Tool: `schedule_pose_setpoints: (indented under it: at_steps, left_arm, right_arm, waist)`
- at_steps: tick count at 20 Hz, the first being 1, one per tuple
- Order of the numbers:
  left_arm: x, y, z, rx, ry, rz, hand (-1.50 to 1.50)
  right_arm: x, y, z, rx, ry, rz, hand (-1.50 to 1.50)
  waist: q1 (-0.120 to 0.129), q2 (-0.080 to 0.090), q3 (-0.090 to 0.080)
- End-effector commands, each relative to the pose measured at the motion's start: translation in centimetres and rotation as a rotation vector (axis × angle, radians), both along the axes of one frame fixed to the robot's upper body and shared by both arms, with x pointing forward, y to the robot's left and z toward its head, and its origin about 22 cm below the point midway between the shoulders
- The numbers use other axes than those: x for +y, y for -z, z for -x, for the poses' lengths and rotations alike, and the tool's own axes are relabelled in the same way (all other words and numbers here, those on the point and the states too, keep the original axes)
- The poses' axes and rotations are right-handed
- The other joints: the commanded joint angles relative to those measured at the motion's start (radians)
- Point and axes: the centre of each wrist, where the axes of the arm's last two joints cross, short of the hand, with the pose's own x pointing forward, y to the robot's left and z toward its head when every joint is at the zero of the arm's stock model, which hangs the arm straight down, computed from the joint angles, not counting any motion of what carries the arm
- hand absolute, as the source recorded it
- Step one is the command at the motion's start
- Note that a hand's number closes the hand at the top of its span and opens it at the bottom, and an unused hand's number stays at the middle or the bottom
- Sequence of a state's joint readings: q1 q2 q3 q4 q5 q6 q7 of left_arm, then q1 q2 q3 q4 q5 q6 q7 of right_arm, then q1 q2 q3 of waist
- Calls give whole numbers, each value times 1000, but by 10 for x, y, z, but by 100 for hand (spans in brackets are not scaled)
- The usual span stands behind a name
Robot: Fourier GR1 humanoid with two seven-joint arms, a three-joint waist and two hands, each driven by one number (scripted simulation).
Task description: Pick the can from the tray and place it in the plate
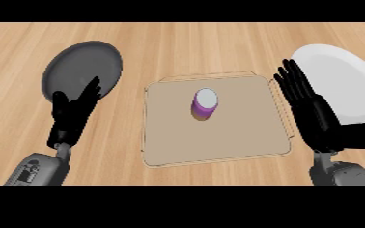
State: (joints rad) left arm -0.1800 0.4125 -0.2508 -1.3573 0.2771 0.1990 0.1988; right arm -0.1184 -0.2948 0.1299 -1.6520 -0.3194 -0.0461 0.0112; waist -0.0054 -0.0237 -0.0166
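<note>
Can (204, 104) stands upright near the middle of the tan tray (171, 145), untouched; left hand (71, 113) and right hand (308, 104) both released, fingers straight, flanking the tray; pick and transfer to a plate remain.

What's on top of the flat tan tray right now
Only the purple white-topped can, standing upright near the middle of the tan tray. The tray surface beneath the can is covered.

Upright can (204, 104) on tray (171, 140)
</note>
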Motion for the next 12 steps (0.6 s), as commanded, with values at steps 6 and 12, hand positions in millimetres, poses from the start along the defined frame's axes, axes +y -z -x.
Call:
schedule_pose_setpoints:
  at_steps: [6,12]
  left_arm:
    - [-24,34,27,86,-26,100,0]
    - [-38,35,25,72,-19,173,0]
  right_arm:
    - [-11,-130,-89,-334,-185,16,150]
    - [-16,-45,-115,-315,176,198,-150]
  waist:
    - [92,41,17]
    - [49,39,18]
